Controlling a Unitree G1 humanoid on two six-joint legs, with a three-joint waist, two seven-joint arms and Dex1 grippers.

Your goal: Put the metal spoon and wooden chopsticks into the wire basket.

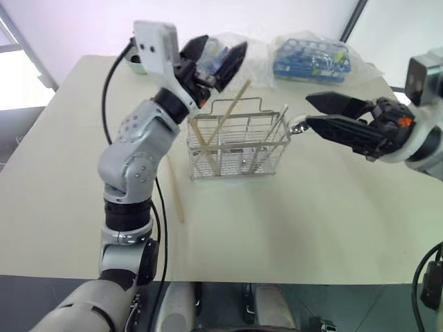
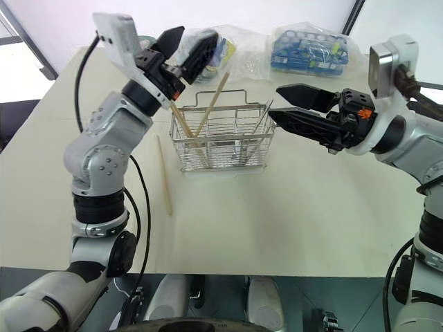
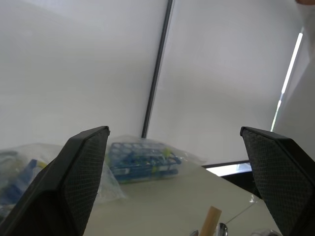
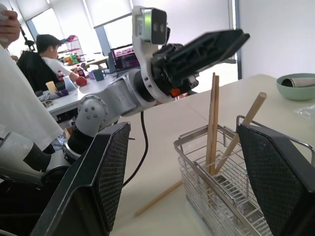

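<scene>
You have the table (image 1: 291,228) carrying everything, with the wire basket (image 1: 235,142) near its middle so both arms can reach it. 3 wooden chopsticks (image 2: 211,104) lean upright inside because the grid walls prop them; 1 chopstick (image 1: 175,188) lies flat on the table just left of the basket, so that piece is not yet in. Your left gripper (image 1: 212,59) hangs released and empty above the sticks. Your right gripper (image 2: 294,104) is spread beside the basket's right wall, holding nothing. The spoon (image 1: 299,123) shows at its fingertips.
</scene>
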